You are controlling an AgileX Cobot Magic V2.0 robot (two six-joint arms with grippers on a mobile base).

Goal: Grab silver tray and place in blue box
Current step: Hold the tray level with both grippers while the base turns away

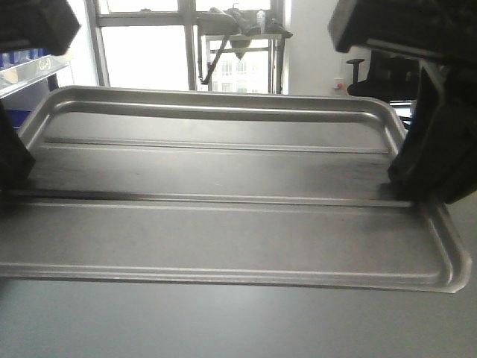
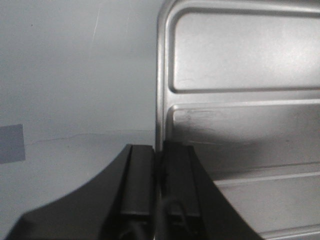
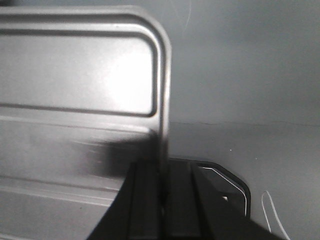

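- The tray (image 1: pixel 223 224) fills my front view, long side across, recessed panel facing up, with its two ridges running from left to right
- The left gripper (image 2: pixel 159 152) is on the tray's left short rim. In the left wrist view its jaws are closed down to a narrow slot with the rim standing in it
- One of its fingers (image 2: pixel 137 180) is outside the rim and the other lies over the panel side
- The right gripper (image 3: pixel 164 170) has the right short rim the same way. Its jaws are almost together and pinch the metal, one finger (image 3: pixel 181 200) outside and its partner inside
- In the front view both grips sit partway along the short rims, close to where the nearer ridge meets them
- The grey floor (image 1: pixel 223 321) lies under everything, and the tray's near long edge shows a thin dark line against it
- The tray does not touch the floor but hangs well above it
- The tray's far rim stands against the bright window (image 1: pixel 145 56) behind
- Near the left edge of the left wrist view a darker grey patch (image 2: pixel 11 142) lies on the floor, well apart from the tray
- In the right wrist view a thin white line (image 3: pixel 272 212) lies on the floor at the lower right, beside the gripper and clear of the tray
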